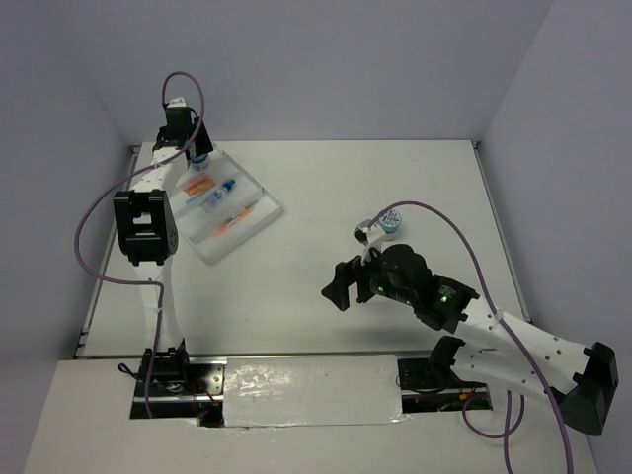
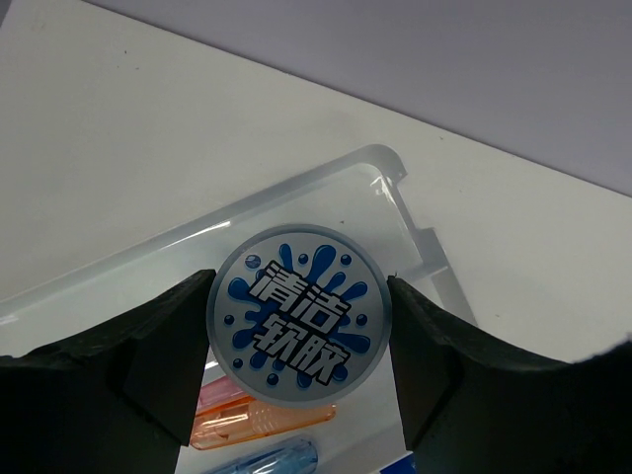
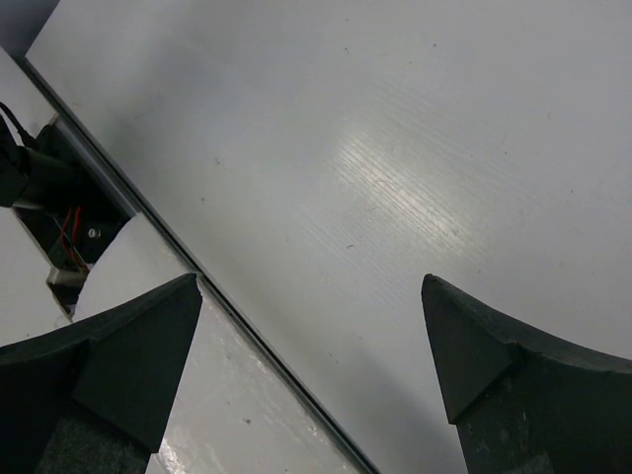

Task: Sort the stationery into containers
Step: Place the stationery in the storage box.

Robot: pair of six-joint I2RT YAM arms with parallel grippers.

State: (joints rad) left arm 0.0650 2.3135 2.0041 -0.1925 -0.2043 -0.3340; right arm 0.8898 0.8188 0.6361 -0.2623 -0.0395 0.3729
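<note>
Holding a round blue-white pot (image 2: pixel 301 296) tight in the left end effector (image 2: pixel 301 318), over the far corner of the white tray (image 2: pixel 296 193). Might land on the rim if let go too soon, then roll away across the worktop (image 1: pixel 326 178). Might also bump the small things lying below if lowered too fast. Hard to tell the exact slot under the pot. In the tray now: an orange cap piece (image 2: pixel 267 425) with a pink one (image 2: pixel 225 395) touching it, then a blue-capped bottle (image 1: pixel 219 194) and an orange pen (image 1: pixel 237 218) in the long slots further along. Right end effector (image 3: pixel 311 336) wide open, gripping nothing, above bare worktop. Second pot (image 1: pixel 392 221) out on the worktop, well apart from the tray, near the right arm.
</note>
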